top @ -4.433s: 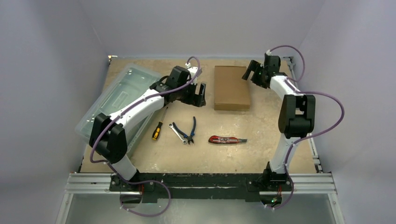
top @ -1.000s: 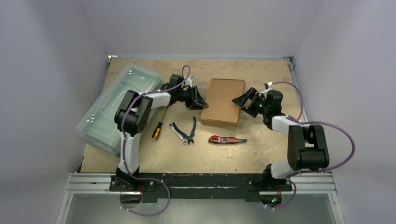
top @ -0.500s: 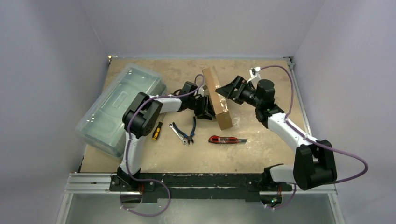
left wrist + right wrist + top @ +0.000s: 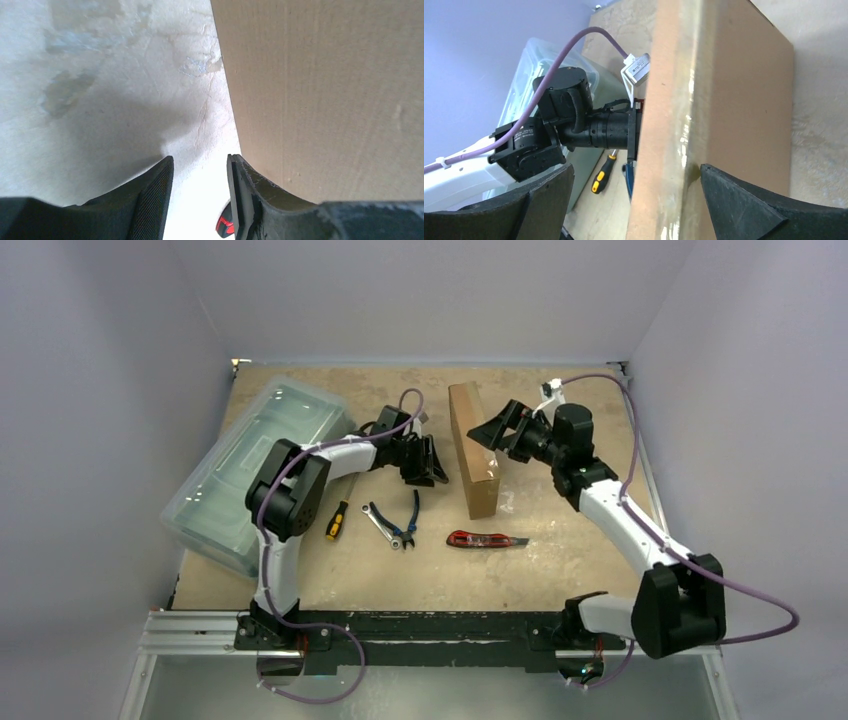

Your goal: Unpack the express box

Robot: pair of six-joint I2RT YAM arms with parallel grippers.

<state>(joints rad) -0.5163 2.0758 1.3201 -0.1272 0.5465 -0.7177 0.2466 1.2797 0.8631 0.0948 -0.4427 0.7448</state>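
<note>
The express box (image 4: 475, 455), plain brown cardboard, stands upright on one long edge in the middle of the table. It fills the right half of the left wrist view (image 4: 325, 90), and its taped top edge runs through the right wrist view (image 4: 724, 100). My left gripper (image 4: 437, 462) sits low at the box's left face, open a little, with only bare table between its fingers (image 4: 200, 160). Its right finger (image 4: 245, 195) lies alongside the cardboard. My right gripper (image 4: 487, 432) is open wide and straddles the box's top edge (image 4: 635, 167). Its right finger (image 4: 734, 200) is at the box's right face and its left finger is apart from the box.
A large translucent greenish bin (image 4: 250, 475) lies at the left. In front of the box lie a yellow-handled screwdriver (image 4: 338, 520), a wrench (image 4: 380, 523), blue-handled pliers (image 4: 410, 515) and a red utility knife (image 4: 485, 539).
The box went from lying flat to standing on its long edge. My left gripper drew back a little from it and its fingers closed partway. My right gripper rose with the box's upper edge.
</note>
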